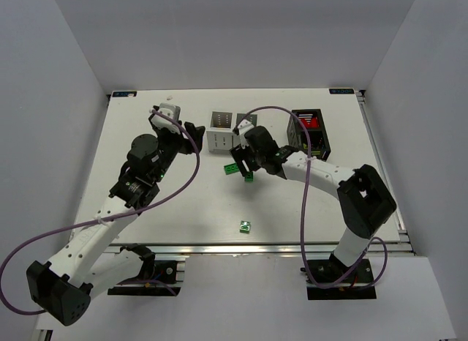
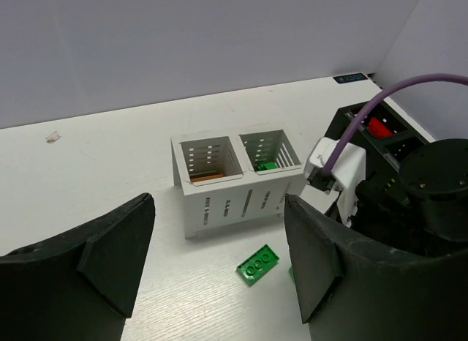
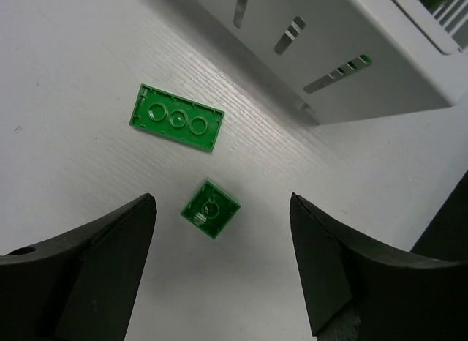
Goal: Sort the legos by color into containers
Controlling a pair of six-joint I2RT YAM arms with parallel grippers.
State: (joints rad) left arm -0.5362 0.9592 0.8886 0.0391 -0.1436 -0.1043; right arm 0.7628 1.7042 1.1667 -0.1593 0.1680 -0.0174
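From above, the white worktop (image 1: pixel 146 195) carries the white container (image 1: pixel 232 130) near the middle of its far edge. The black container (image 1: pixel 311 134) stands toward the far right corner, with red bricks (image 1: pixel 310 123) inside. The left end effector (image 1: pixel 196 135) hangs just left of the white container. The right end effector (image 1: pixel 245 165) is just in front of that container, over a long green brick (image 1: pixel 232 170) and a small green brick (image 1: pixel 249 177) lying side by side. A lone green brick (image 1: pixel 245 226) sits well apart from them, close to the near edge.

The left wrist camera shows that end effector's fingers (image 2: pixel 117 253) spread wide with nothing between them. Beyond them the white container (image 2: pixel 227 198) holds a green piece (image 2: pixel 265 165) in its right compartment. The long brick (image 2: pixel 257 264) lies flat on the worktop in front of the container.

The right wrist camera shows its own fingers (image 3: pixel 110 260) equally wide and holding nothing. The small green brick (image 3: pixel 210 208) lies on the worktop just ahead of the gap between them, untouched. The long brick (image 3: pixel 176 126) lies hollow side up a little farther on, near the slotted wall of the white container (image 3: pixel 351 55).
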